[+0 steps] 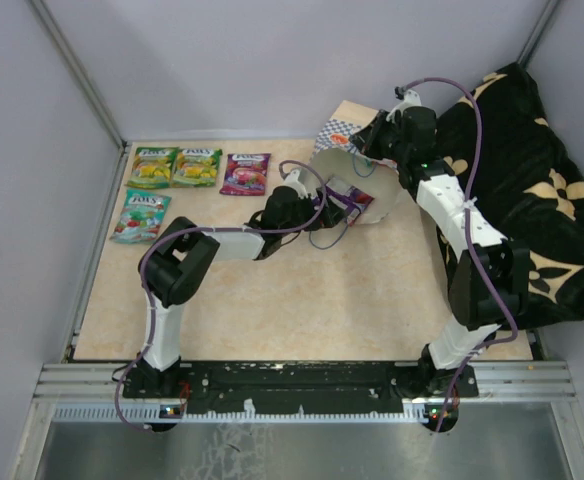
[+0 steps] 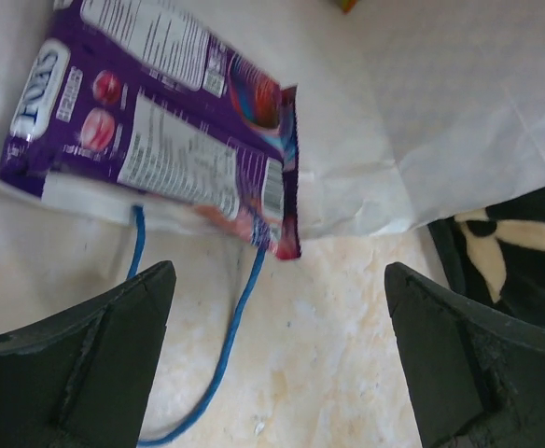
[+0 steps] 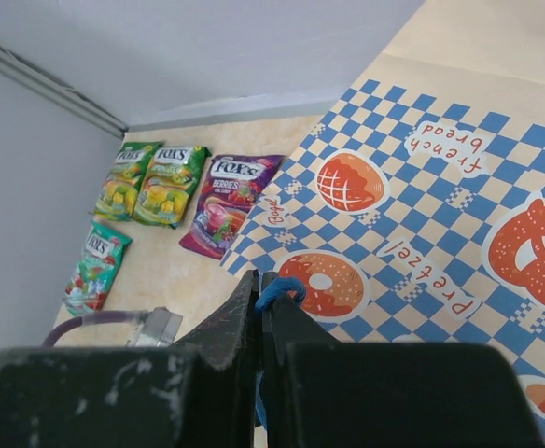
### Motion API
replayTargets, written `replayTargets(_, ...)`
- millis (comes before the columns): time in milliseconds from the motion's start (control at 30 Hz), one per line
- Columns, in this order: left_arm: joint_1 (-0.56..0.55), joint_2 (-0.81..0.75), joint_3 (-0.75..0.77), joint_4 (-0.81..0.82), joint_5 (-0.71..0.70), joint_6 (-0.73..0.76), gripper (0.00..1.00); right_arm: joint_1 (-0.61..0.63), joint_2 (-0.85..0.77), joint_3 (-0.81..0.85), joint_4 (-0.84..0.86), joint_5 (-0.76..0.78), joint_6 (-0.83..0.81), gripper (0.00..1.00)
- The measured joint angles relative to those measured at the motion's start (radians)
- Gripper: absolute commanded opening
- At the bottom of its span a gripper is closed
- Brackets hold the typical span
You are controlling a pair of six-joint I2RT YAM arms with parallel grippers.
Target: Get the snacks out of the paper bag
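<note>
The paper bag [image 1: 340, 140] lies on its side, mouth facing my left arm. My right gripper [image 3: 261, 280] is shut on its blue cord handle [image 3: 282, 291], holding the upper edge up. A purple FOX'S pouch [image 2: 151, 131] lies at the bag's mouth on the pale paper [image 2: 440, 112], one corner sticking out over the table. My left gripper [image 2: 280, 280] stands wide open just in front of that pouch, nothing between its fingers; the other blue cord [image 2: 226, 355] loops on the table beneath it. Four snacks lie out at the far left: two green-yellow [image 1: 152, 167] [image 1: 196, 167], one purple [image 1: 245, 173], one teal [image 1: 140, 215].
A black cloth with tan flowers [image 1: 542, 200] is heaped along the right side, behind my right arm. Grey walls close in the table on the left and the back. A sliver of orange [image 2: 347, 5] shows deeper in the bag.
</note>
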Motion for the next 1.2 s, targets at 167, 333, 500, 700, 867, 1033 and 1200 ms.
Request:
replayTargets(167, 0.0, 0.04, 0.08, 0.031, -0.021, -0.024, 0.87, 0.0, -0.024, 0.0, -0.001, 0.002, -0.003, 0.0)
replayTargets(333, 0.0, 0.07, 0.177, 0.03, -0.025, -0.023, 0.85, 0.0, -0.026, -0.002, -0.006, 0.003, -0.005, 0.0)
replayTargets(500, 0.0, 0.076, 0.204, -0.024, -0.025, -0.017, 0.85, 0.0, -0.026, -0.003, -0.012, 0.01, -0.014, 0.0)
replayTargets(700, -0.001, 0.076, 0.182, -0.121, -0.049, -0.017, 0.8, 0.0, -0.027, -0.006, -0.012, 0.012, -0.014, 0.0)
replayTargets(867, -0.001, 0.08, 0.191, -0.188, -0.067, -0.017, 0.71, 0.0, -0.027, -0.006, -0.011, 0.011, -0.013, 0.0)
replayTargets(1033, -0.001, 0.147, 0.313, -0.23, -0.07, -0.013, 0.64, 0.0, -0.027, -0.007, -0.011, 0.011, -0.013, 0.0)
replayTargets(1200, -0.001, 0.196, 0.379, -0.277, -0.069, -0.001, 0.69, 0.0, -0.027, -0.007, -0.011, 0.012, -0.014, 0.0)
